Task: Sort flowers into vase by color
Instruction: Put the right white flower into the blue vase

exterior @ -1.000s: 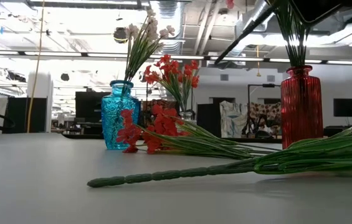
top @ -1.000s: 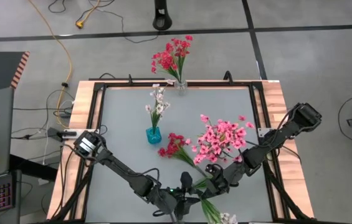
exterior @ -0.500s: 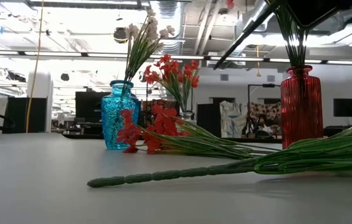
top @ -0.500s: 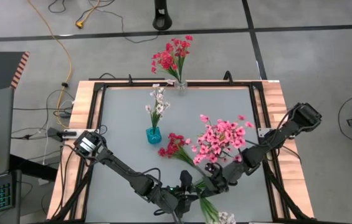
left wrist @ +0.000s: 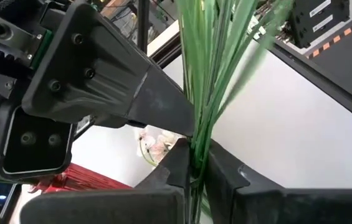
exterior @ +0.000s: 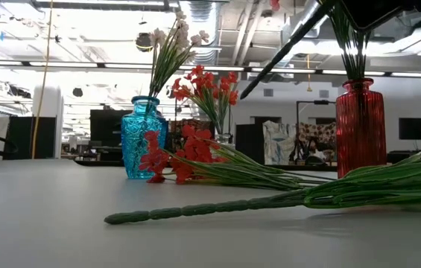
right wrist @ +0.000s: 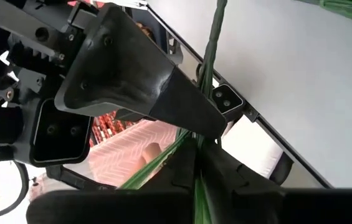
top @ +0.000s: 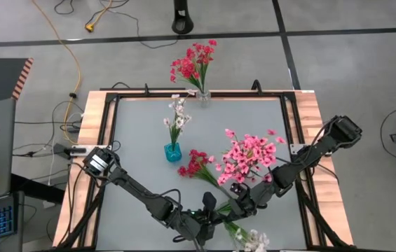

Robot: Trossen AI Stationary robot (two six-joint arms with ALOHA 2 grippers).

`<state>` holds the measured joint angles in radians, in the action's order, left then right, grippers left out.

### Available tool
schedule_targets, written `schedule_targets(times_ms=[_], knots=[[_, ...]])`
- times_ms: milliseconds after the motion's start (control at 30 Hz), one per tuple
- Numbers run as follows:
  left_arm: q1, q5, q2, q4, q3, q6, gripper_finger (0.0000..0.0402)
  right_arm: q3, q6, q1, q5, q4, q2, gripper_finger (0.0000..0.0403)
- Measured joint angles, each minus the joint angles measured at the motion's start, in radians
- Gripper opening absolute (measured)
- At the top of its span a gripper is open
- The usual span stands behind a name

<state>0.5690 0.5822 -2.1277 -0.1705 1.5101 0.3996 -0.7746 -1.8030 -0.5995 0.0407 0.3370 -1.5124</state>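
Note:
A white flower sprig, its blossoms [top: 251, 240] by the table's near edge, is held in the air by both grippers, which meet close together. My left gripper [top: 217, 215] and my right gripper [top: 235, 207] are each shut on it. Its bare stem [exterior: 281, 52] slants up across the low view. A red vase [exterior: 359, 126] holds pink flowers [top: 248, 157], a blue vase [top: 173, 152] holds white flowers [top: 176, 115], and a clear vase [top: 203, 95] at the far edge holds red flowers [top: 194, 61]. A red sprig [top: 196, 164] lies on the table. My left gripper pinches the sprig's bundle of green leaves and stalks [left wrist: 195, 134] between its two fingers, which lie across it. The bundle runs on past the fingers, clear of the table. My right gripper pinches the same sprig where the single stem [right wrist: 205, 93] leaves the leaves, fingers across it, right beside the left gripper's fingers.
Another green sprig [exterior: 270, 199] lies flat on the table near the front, its stem end [exterior: 113, 218] toward the left. A black frame [top: 113, 105] and wooden boards [top: 310, 112] border the table. Cables lie on the floor beyond.
My left gripper has shut on the sprig's leafy part beside my right gripper. The held sprig has tipped a little: its free stem end has sunk, and its white blossoms have come farther into the high view at the near edge.

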Motion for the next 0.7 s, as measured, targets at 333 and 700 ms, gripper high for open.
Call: schedule_targets(times_ms=[333,700], knots=[[0.015,0.001,0.0,0.016,0.0,0.0,0.0015,0.0,0.085,-0.002,0.005,0.0,0.0,0.0096],[0.099,-0.025,0.078,0.175,-0.001,-0.085,0.0015,0.0,0.308,-0.03,0.151,-0.024,0.0,0.0116]])
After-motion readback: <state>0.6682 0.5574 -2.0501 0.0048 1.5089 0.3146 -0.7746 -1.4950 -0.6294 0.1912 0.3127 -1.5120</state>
